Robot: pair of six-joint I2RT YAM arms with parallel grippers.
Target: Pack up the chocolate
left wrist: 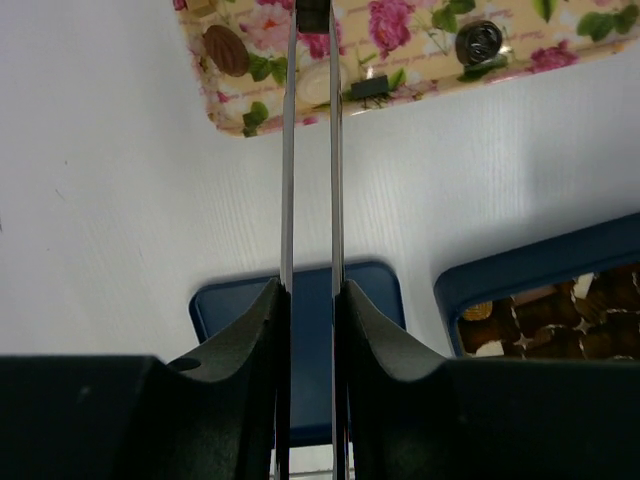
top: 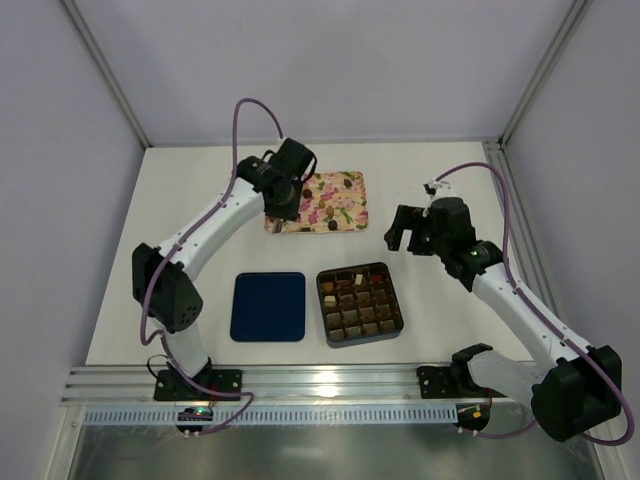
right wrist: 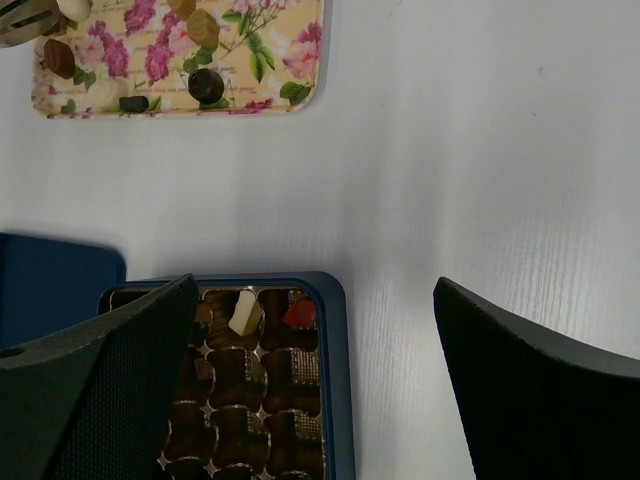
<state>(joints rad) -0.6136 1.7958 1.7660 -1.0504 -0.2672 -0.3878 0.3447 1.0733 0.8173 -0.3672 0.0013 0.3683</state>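
Your left gripper (left wrist: 312,12): fingers almost together over the floral tray (right wrist: 290,40) holding loose chocolate (right wrist: 205,85), grip unclear, likely picking for the part-filled box (right wrist: 335,380); your right gripper (right wrist: 315,283): spread wide, clear nearby.

Your floral rectangular tray (top: 335,190) lies far-centre on the white table (top: 190,200), chocolate pieces (top: 347,184) on it. Nearer you, the dark square gridded box (top: 397,305), more pieces in its cells, sits just right of the flat blue lid (top: 268,306).
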